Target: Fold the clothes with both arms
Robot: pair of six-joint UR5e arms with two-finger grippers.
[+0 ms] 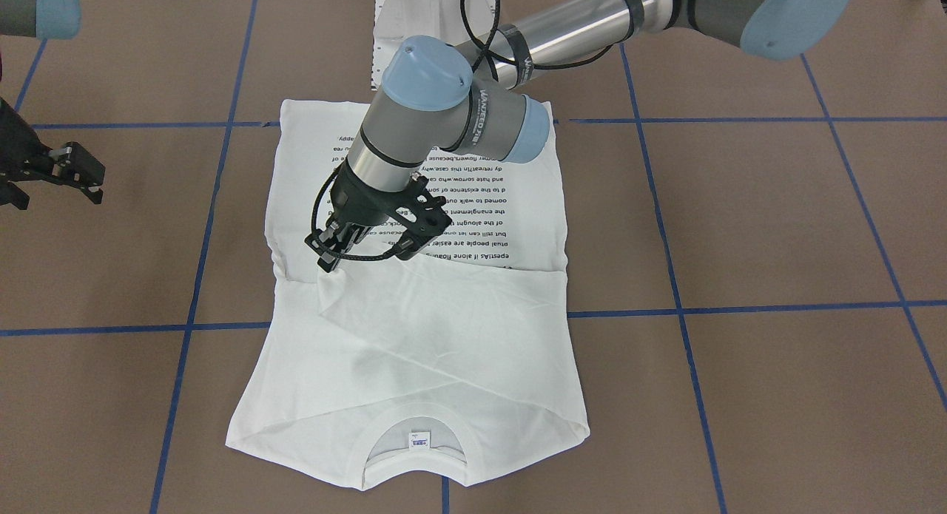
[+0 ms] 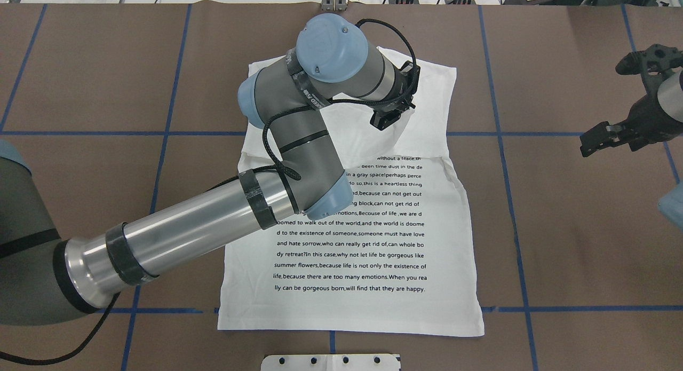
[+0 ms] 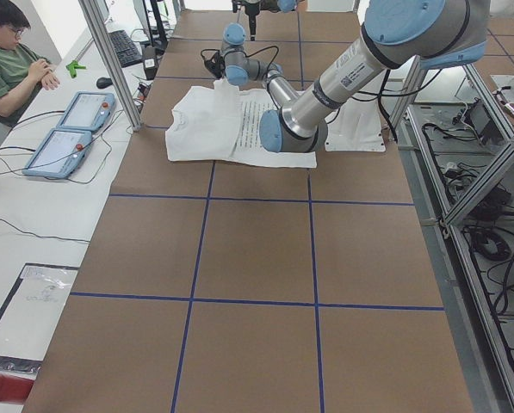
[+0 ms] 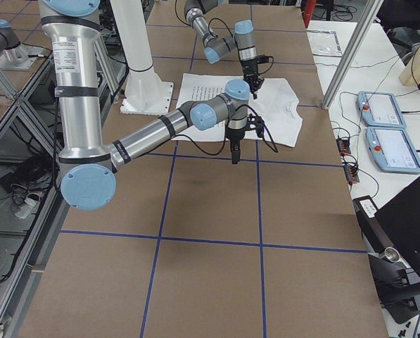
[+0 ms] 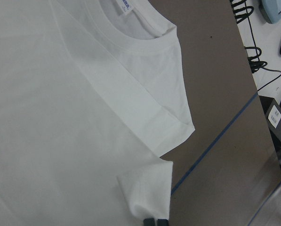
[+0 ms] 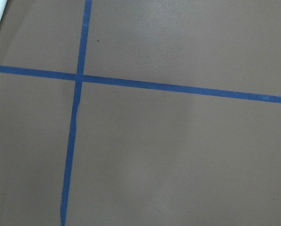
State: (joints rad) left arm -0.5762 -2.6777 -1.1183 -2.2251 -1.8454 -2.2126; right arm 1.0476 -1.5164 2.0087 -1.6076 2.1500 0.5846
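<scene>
The white short-sleeved T-shirt (image 1: pixel 444 351) lies flat mid-table, black text block (image 2: pixel 352 243) facing up, sleeves folded across the chest. Its ribbed collar (image 1: pixel 414 425) and neck label (image 1: pixel 419 441) lie at the end far from the robot. My left arm reaches over the shirt. My left gripper (image 1: pixel 329 261) is shut on a sleeve cuff, low over the shirt's side toward my right; the wrist view shows the fingertips (image 5: pixel 154 221) pinching the cuff corner (image 5: pixel 145 188). My right gripper (image 1: pixel 66 181) hangs open and empty over bare table, well off the shirt; it also shows in the overhead view (image 2: pixel 592 144).
The table is brown with blue tape lines (image 6: pixel 79 77). The white pedestal base (image 1: pixel 399 26) stands at the robot's edge, just behind the shirt's hem. Teach pendants (image 3: pixel 76 120), a metal frame post (image 3: pixel 110 60) and a seated person (image 3: pixel 7 60) are beyond the far table edge.
</scene>
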